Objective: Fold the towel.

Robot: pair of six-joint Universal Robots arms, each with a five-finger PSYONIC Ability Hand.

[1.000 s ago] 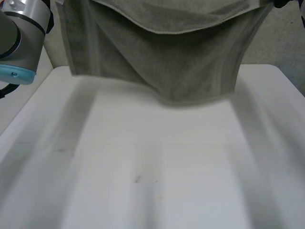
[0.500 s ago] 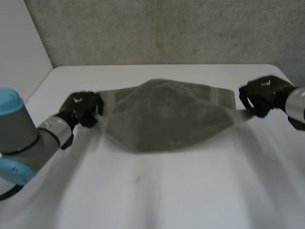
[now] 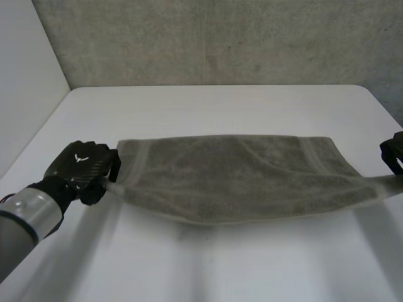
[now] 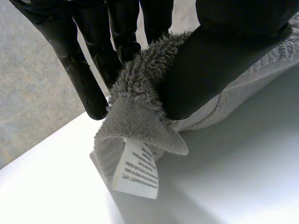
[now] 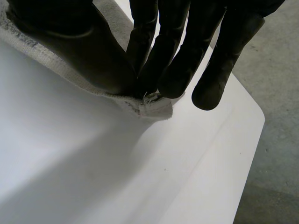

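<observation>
A grey towel (image 3: 239, 176) is stretched wide between both hands, its far part lying on the white table (image 3: 208, 107) and its near edge sagging just above it. My left hand (image 3: 82, 170) is shut on the towel's left corner; in the left wrist view the thumb (image 4: 210, 60) and fingers (image 4: 84, 70) pinch the bunched corner (image 4: 140, 116), from which a white label (image 4: 138, 170) hangs. My right hand (image 3: 393, 154) pinches the right corner at the table's right side; in the right wrist view its thumb (image 5: 93, 56) and fingers (image 5: 182, 60) clamp the frayed corner (image 5: 149, 105).
The table's right edge and rounded corner (image 5: 254, 121) lie close beside the right hand, with grey floor (image 5: 280, 70) beyond. A rough grey wall (image 3: 220, 44) stands behind the table. Bare tabletop (image 3: 208, 264) lies in front of the towel.
The towel hung high in front of the camera a second ago. Both hands have brought it down and towards me and moved apart, stretching it out low over the table.
</observation>
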